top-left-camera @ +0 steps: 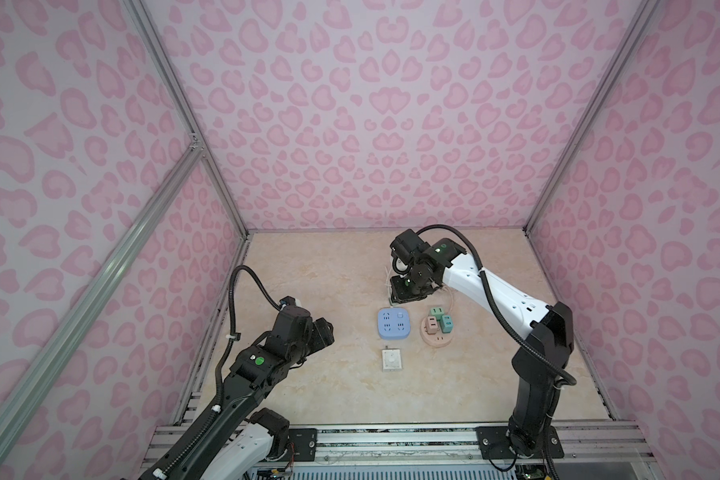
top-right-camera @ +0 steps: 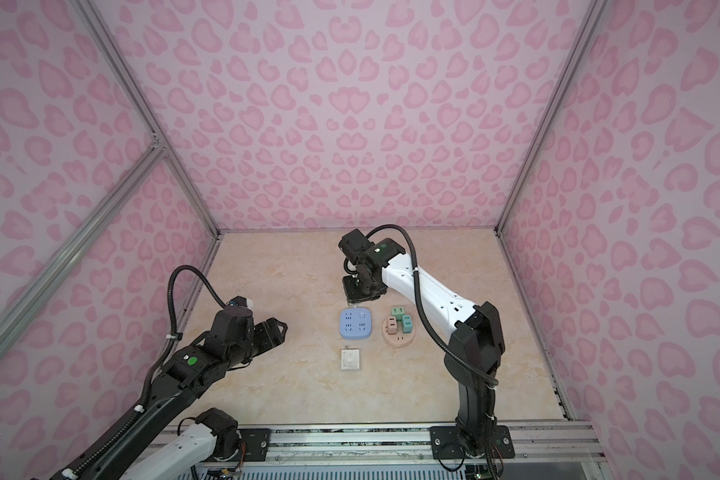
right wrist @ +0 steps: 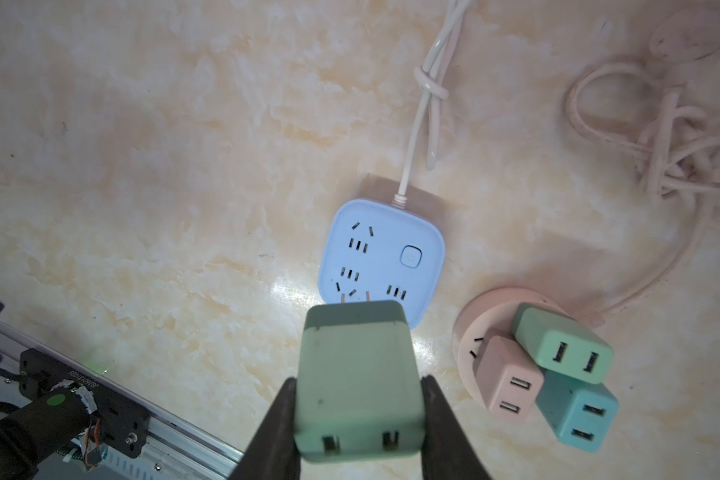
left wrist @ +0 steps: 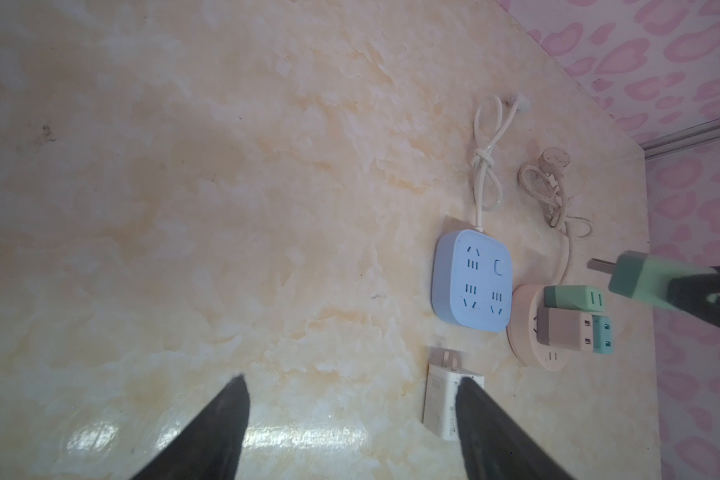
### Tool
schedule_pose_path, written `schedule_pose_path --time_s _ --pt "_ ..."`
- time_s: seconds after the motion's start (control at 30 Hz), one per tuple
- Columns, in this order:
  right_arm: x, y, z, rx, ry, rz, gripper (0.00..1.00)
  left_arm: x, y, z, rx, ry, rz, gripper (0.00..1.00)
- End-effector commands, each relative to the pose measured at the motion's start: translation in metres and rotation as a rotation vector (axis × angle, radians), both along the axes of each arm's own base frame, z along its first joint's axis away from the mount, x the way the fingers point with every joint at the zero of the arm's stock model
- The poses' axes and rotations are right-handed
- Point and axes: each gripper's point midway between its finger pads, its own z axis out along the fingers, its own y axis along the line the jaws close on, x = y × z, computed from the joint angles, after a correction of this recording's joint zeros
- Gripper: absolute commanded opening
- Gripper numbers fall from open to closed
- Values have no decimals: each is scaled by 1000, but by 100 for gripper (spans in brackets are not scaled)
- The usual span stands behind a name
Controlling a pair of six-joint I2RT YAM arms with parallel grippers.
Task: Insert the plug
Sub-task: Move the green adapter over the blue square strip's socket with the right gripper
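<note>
Right wrist view: right gripper (right wrist: 358, 388) clamps the green plug (right wrist: 356, 349), prongs near the blue power strip (right wrist: 385, 253)

left arm (top-left-camera: 242, 386): low, jaws wide apart | right arm (top-left-camera: 512, 297): stretched forward, jaws clamped

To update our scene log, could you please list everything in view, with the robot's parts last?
held charger: one, green, in the air, prongs toward the blue strip
blue power strip: one, blue, mid-table
white cord: one, white, knotted, from the blue strip
round power strip: one, pink, beside the blue strip
pink cord: one, pink, tangled
plugged-in chargers: three, green, pink, teal, in the round strip
white charger: one, white, lying flat
table: one, beige marble
left gripper: black, open
right gripper: black, clamping the held charger
</note>
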Motion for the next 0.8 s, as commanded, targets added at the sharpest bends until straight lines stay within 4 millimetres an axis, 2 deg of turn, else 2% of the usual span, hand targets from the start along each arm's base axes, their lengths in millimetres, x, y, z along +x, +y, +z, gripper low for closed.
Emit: schedule_pose_path --time_s 0.0,0.27,0.43,0.6,0.77 --pt "-20 -13 -19 -96 136 42 0 4 -2 4 -16 -27 -2 80" --pt "-11 3 -29 -77 151 40 0 -2 2 4 -16 -32 7 80" --pt "-5 3 -36 -103 153 9 0 -5 4 2 -13 -28 10 80" --pt "3 6 -33 -99 111 -54 0 -6 4 2 -14 -26 9 80" --pt "8 1 -28 -125 99 -166 0 -5 4 -1 -12 -23 7 79"
